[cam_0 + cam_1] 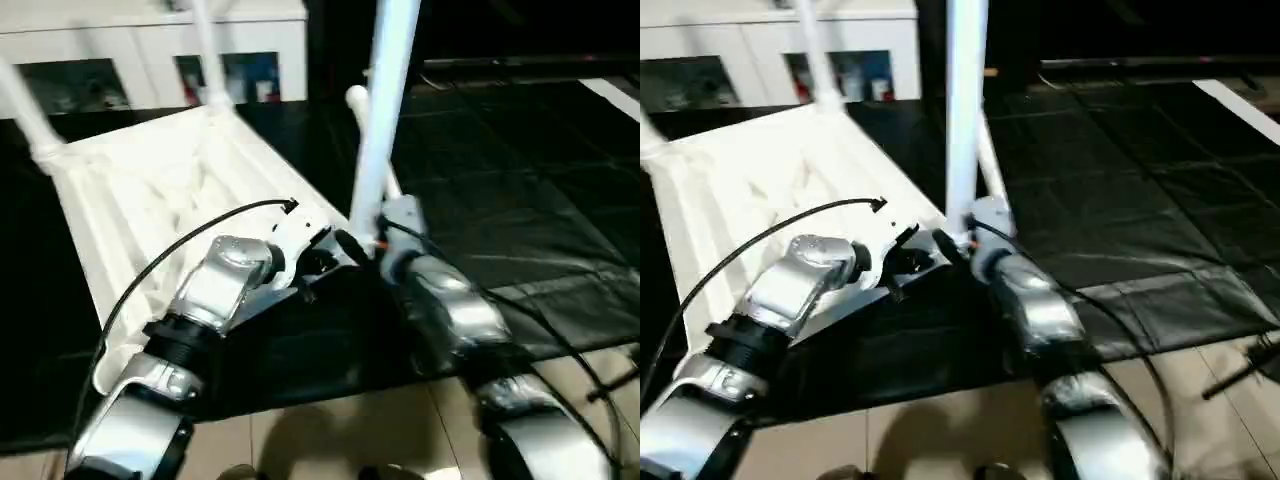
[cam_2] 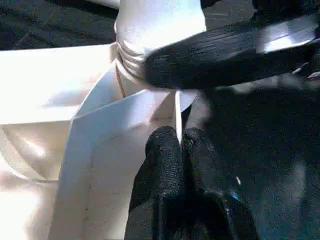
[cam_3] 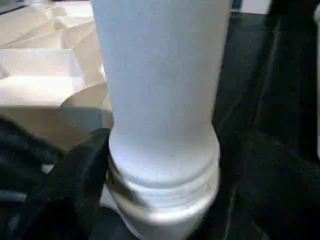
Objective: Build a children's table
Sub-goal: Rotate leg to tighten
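Left end effector: fingers pressed together, pinching a thin upright wall at the corner of the table top, just below the corner socket.

Right end effector: fingers apart, straddling the base of the near leg; one finger against the threaded collar, the other standing off with a dark gap to the leg.

Near leg: standing almost upright between the right end effector's fingers, just ahead of the left one, threaded end seated in the corner socket with a few thread rings visible above the rim.

Table top: lying ribbed side up on a black mat, stretching away beyond both end effectors. Two more legs rising from its far corners.

Well beyond the end effectors, past the table top: a white cabinet with glass doors.
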